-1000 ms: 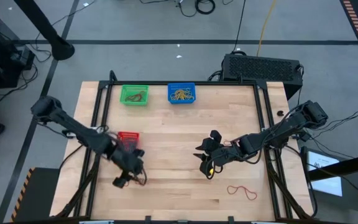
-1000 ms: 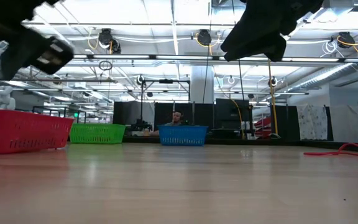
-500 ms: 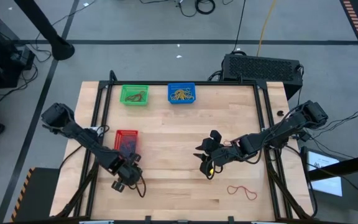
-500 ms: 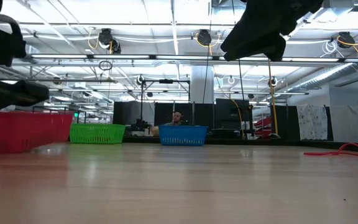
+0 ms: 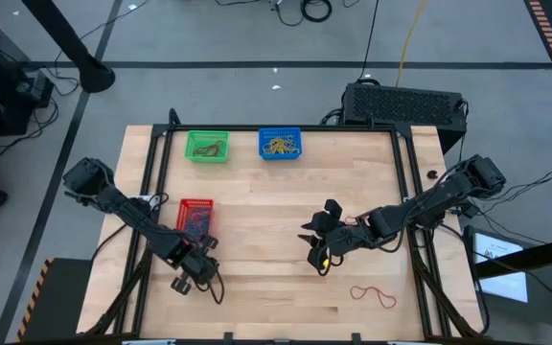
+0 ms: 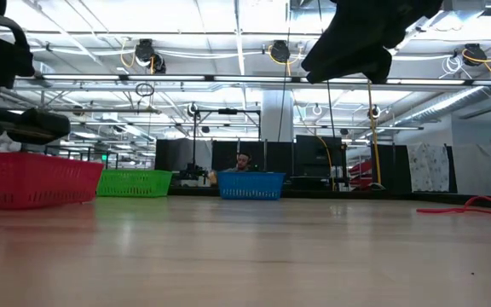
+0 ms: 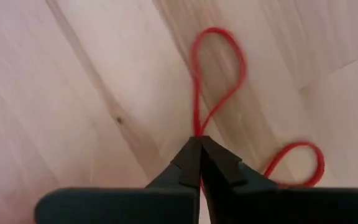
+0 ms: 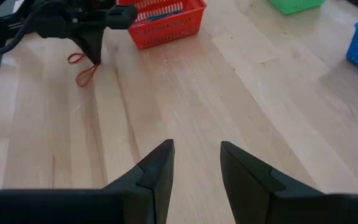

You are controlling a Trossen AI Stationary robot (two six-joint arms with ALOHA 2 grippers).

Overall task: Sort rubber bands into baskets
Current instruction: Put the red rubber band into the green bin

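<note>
Since a second ago the left pincer [image 7: 199,146] has come down and pinched a red rubber band [image 7: 219,74] lying on the table [image 5: 276,192]. Thin grip, could slip out mid-lift. Right pincer [image 8: 196,163] hangs open mid-table.

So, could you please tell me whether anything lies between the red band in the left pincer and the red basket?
Nothing visible does. The left pincer is shut on the red rubber band on the table, and the right wrist view shows only bare wood between it and the red basket close by.
</note>
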